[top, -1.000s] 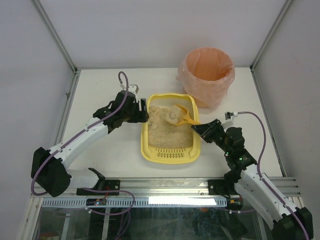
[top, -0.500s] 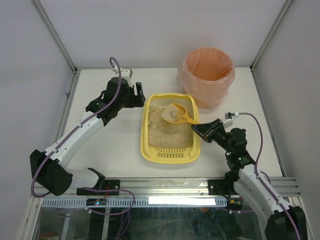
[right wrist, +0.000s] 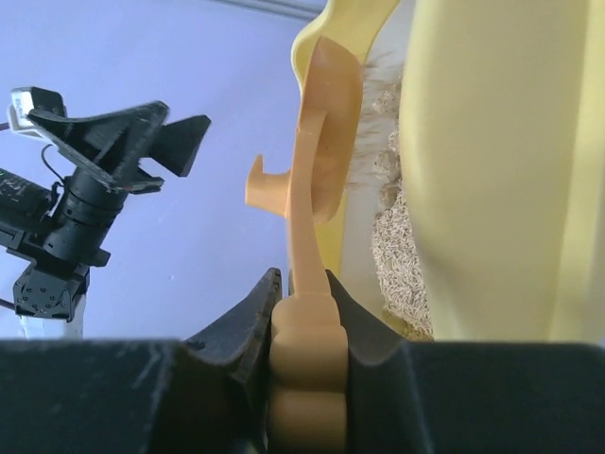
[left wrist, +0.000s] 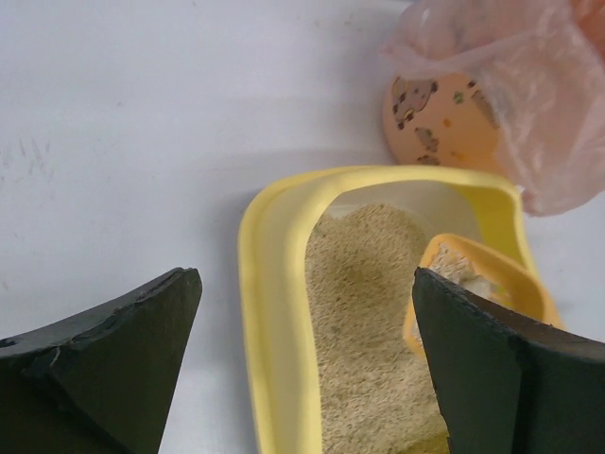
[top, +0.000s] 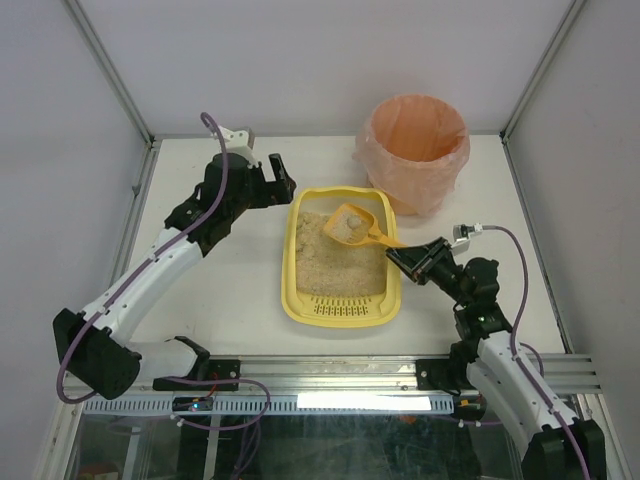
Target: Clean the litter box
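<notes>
Bright even light; wrist close-ups seemingly soft.

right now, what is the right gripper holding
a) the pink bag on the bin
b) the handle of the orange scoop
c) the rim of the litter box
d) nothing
b: the right gripper is shut on the handle of the orange scoop, whose bowl sits over the litter box; the right wrist view shows the handle pinched between the fingers.

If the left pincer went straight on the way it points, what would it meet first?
Probably the litter box: the yellow rim at its far left corner lies straight ahead of the open left pincer. Its height above the rim is hard to judge, so it might clear the rim and reach the litter.
</notes>
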